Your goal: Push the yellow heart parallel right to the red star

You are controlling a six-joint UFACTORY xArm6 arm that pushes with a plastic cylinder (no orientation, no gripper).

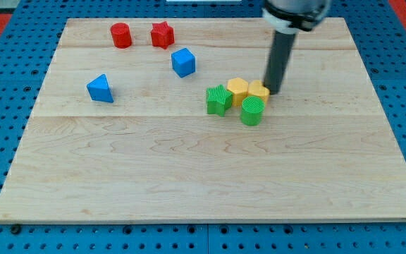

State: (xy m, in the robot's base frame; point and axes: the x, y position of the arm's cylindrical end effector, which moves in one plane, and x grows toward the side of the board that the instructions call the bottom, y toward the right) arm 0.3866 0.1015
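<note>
Bright, even overhead light; the wooden board [189, 176] shows no glare. Blocks cast only small soft shadows on the board. Focus is sharp, slightly softer beyond the board's edges.

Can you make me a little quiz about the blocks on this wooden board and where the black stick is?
1. True or false: my tip is right beside the small red plastic star block.
2. How many green blocks sit in the cluster near the tip? A) one B) two C) three
3. Fill in: the blue plastic triangle block lies toward the view's ____ side of the pale wooden board.

Key:
1. False. The tip is at the yellow plastic heart block, on its right in the view; the red star is far off, near the view's top.
2. B: the green plastic star-like block and the green plastic cylinder block.
3. Left.
</note>
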